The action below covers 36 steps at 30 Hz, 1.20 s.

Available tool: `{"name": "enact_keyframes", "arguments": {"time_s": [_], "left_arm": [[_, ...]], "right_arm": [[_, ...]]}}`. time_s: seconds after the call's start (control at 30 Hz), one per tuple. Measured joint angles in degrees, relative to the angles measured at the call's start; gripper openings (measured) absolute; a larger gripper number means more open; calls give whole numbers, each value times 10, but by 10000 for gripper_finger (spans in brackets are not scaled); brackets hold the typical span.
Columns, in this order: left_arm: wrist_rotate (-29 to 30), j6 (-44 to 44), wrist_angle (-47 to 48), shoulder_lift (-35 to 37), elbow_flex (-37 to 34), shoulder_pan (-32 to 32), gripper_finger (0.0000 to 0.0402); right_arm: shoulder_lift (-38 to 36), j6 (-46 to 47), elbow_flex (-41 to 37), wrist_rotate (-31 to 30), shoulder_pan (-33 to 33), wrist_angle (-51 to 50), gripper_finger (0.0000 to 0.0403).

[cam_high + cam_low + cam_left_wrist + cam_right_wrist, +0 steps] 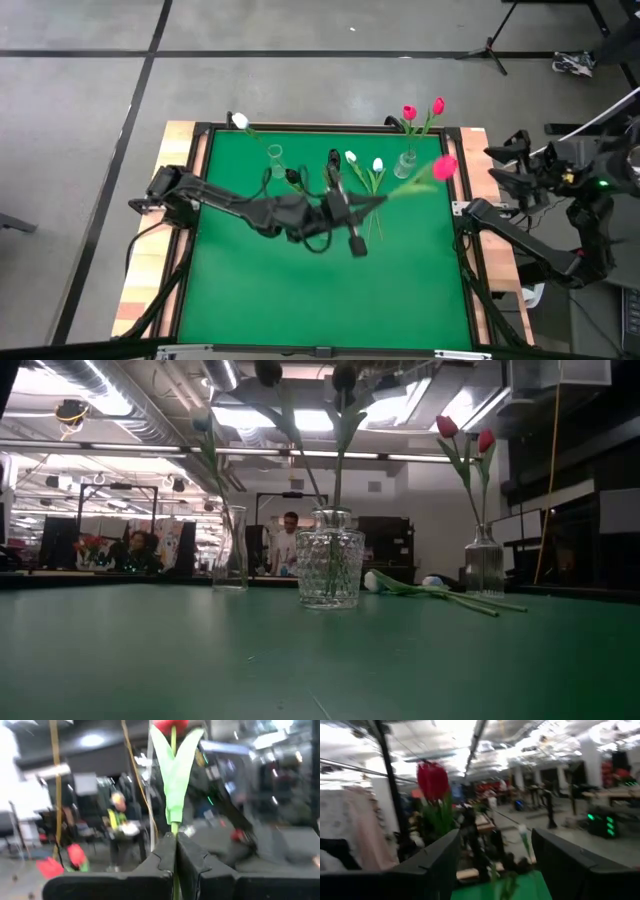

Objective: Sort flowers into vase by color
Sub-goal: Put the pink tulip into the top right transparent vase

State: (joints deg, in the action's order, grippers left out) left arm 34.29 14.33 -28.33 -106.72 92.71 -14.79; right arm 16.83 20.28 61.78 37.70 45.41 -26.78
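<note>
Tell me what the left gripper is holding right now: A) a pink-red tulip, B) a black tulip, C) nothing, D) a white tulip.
A: the left gripper is shut on the green stem of a pink-red tulip, lifted over the right side of the table.

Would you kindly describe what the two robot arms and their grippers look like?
Both arms are dark, jointed and slim. The left arm trails black cables, and the left gripper has two black, flat-faced fingers. The right arm shows a small green light, and the right gripper has broad black fingers.
</note>
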Motion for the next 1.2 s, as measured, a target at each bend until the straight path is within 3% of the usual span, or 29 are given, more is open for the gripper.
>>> {"name": "enact_keyframes", "arguments": {"time_s": [0.13,0.4,0.6,0.7,0.93,1.2], "left_arm": [[-19,29,-81,1,0,24,0],[-94,0,-84,-2,0,71,0],[-132,-4,-112,-2,0,107,0],[-142,-9,-114,-2,0,128,0],[-183,-38,-134,-2,0,168,0],[-210,-39,-125,-2,0,193,0]], "right_arm": [[9,-12,-18,-18,0,-12,245],[93,23,-56,4,0,63,246],[183,34,-56,69,-1,225,246],[216,51,-55,73,-1,295,246],[286,31,-55,36,-68,376,246],[397,-42,-42,-61,-185,441,246]]}}
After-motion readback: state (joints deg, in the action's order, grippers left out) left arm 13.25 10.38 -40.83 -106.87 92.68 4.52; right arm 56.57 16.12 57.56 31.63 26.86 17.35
